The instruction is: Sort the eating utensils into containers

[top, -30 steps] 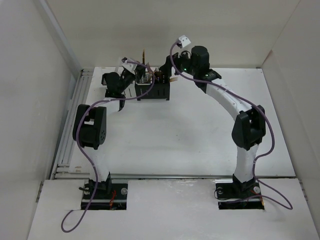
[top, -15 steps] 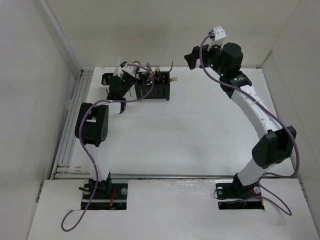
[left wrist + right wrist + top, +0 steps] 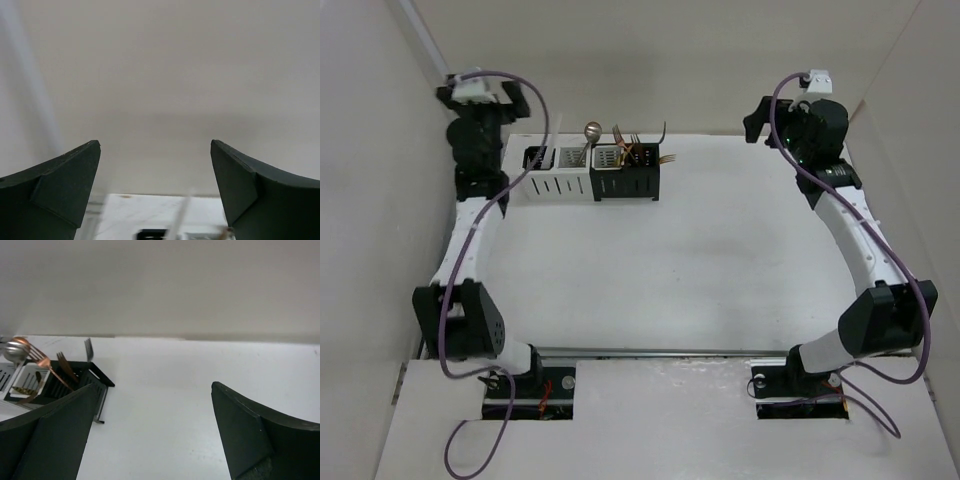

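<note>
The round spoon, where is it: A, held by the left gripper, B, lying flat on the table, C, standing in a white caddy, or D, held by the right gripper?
C: the spoon stands in a white caddy, bowl up.

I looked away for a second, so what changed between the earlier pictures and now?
The left claw swung up from the caddies to the far-left corner and opened, empty. The right claw pulled away to the far right, open. A spoon now shows standing in a white caddy. The caddies stayed put.
</note>
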